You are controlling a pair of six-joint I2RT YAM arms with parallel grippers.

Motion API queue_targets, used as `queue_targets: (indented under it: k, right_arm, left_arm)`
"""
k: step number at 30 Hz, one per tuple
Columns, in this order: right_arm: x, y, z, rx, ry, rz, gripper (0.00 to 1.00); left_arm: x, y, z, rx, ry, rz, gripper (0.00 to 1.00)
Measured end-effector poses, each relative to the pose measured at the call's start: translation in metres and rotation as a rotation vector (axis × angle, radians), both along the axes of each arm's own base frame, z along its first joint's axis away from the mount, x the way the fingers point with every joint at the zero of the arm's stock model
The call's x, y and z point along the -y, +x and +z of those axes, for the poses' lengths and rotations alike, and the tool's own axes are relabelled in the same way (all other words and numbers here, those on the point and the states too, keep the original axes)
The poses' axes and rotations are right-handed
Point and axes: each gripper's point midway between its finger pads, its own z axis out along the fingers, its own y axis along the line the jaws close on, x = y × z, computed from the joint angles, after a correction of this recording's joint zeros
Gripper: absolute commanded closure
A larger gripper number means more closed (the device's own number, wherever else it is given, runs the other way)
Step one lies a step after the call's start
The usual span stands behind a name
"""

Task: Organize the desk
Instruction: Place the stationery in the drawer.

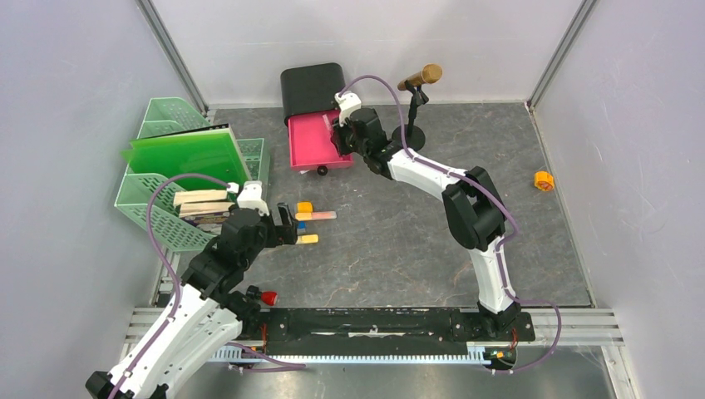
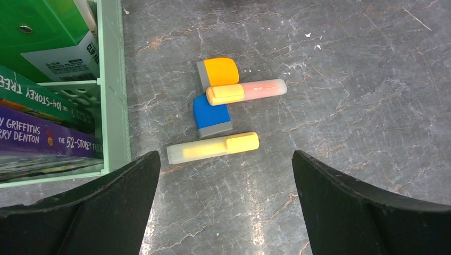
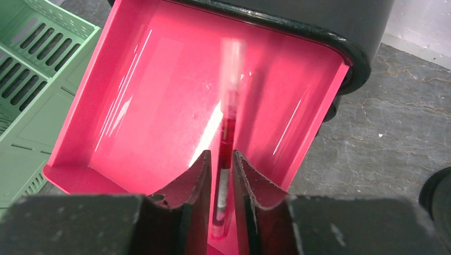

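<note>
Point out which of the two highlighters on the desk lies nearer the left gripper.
The yellow highlighter, just ahead of the open left gripper. The pink highlighter with a yellow cap lies farther off, beyond the blue eraser.

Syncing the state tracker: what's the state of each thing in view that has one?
pink drawer: open, pulled out of the black box
right gripper: jaws narrow either side of a pen; grip unclear
pen: blurred, over the drawer
left gripper: open, empty
yellow highlighter: capped, flat on the desk
peach highlighter: capped, flat on the desk
mint-green tray: holds books and a green folder
</note>
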Motion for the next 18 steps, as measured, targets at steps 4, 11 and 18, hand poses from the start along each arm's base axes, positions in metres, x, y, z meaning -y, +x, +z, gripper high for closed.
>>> queue_targets:
  k: [4, 11, 18]
  right_arm:
    - [-0.001, 0.001, 0.002, -0.001, 0.015, -0.005, 0.52]
    - [0.000, 0.004, 0.005, 0.006, 0.030, -0.012, 0.41]
    - [-0.002, 0.000, 0.018, 0.011, 0.069, 0.026, 0.22]
  left_arm:
    - [0.000, 0.000, 0.002, 0.008, -0.004, 0.001, 0.00]
    - [-0.002, -0.001, 0.004, 0.020, -0.006, 0.008, 0.00]
    - [-0.004, 0.000, 0.004, 0.023, -0.003, 0.014, 0.00]
